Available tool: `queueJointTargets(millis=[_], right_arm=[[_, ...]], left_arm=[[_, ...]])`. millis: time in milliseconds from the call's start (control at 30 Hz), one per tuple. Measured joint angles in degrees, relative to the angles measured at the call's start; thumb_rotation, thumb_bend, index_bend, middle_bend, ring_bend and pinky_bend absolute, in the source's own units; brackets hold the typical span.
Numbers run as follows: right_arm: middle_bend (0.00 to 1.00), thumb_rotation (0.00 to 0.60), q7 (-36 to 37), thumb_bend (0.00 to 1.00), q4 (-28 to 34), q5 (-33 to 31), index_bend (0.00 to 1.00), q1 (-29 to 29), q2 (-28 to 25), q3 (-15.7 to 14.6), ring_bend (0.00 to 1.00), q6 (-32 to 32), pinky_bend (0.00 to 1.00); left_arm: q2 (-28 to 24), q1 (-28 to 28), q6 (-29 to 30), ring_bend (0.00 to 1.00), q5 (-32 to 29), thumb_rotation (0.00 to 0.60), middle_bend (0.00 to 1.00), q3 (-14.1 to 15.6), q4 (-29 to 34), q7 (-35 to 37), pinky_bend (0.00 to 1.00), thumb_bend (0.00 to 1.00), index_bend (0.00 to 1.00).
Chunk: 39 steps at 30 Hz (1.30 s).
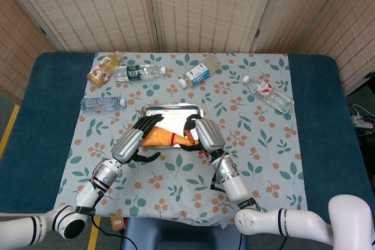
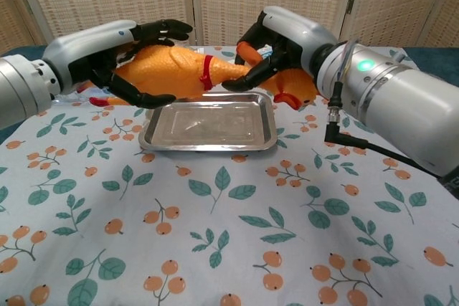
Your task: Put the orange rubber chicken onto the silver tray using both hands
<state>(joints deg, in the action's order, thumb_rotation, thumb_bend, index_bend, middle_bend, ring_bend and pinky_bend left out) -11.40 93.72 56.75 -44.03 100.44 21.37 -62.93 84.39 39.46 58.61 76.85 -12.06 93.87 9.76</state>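
Above the floral tablecloth (image 2: 215,249) and silver tray (image 2: 208,125), we hold the orange rubber chicken (image 2: 172,73) aloft: our left hand (image 2: 118,51) wraps its body, our right hand (image 2: 276,41) clasps its neck.
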Motion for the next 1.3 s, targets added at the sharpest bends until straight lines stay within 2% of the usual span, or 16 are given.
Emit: queueJointTargets(millis=[233, 467, 767, 967, 1233, 1300], right_arm=[[0.57, 0.600, -1.5, 0.32, -0.5, -1.0, 0.94, -0.2, -0.2, -0.2, 0.73, -0.4, 1.00], [0.57, 0.600, -1.4, 0.32, -2.5, -1.9, 0.94, -0.1, -0.7, 0.3, 0.73, -0.5, 1.00], [0.57, 0.600, -0.1, 0.32, -9.1, -4.0, 0.94, -1.1, 0.4, 1.5, 0.73, 1.2, 1.00], [0.57, 0.600, 1.3, 0.32, -16.8, -4.4, 0.95, -3.2, 4.4, 2.0, 0.73, 2.9, 1.00], [0.57, 0.600, 5.9, 0.32, -33.8, -2.9, 0.94, -8.2, 12.8, 3.2, 0.71, 6.9, 1.00], [0.57, 0.600, 7.7, 0.31, -38.4, -2.2, 0.91, -9.6, 15.2, 3.4, 0.68, 8.2, 1.00]], left_arm=[[-0.5, -0.1, 0.3, 0.00, -1.0, 0.600, 0.00, -0.5, 0.7, 1.3, 0.00, 0.28, 0.00], [-3.5, -0.2, 0.2, 0.00, -0.4, 0.600, 0.00, -0.9, 2.2, 2.6, 0.00, 0.28, 0.00], [-5.5, -1.6, 2.4, 0.00, 1.2, 0.600, 0.00, -0.6, 0.7, 4.9, 0.00, 0.28, 0.00], [-6.8, -2.4, 3.3, 0.00, 3.8, 0.600, 0.00, 0.4, -1.0, 8.7, 0.00, 0.29, 0.00], [-6.6, -2.0, 3.4, 0.00, 7.6, 0.600, 0.00, 1.9, -4.0, 14.6, 0.00, 0.30, 0.00], [-6.2, -1.8, 3.4, 0.00, 8.2, 0.600, 0.00, 2.1, -5.2, 15.7, 0.00, 0.30, 0.00]])
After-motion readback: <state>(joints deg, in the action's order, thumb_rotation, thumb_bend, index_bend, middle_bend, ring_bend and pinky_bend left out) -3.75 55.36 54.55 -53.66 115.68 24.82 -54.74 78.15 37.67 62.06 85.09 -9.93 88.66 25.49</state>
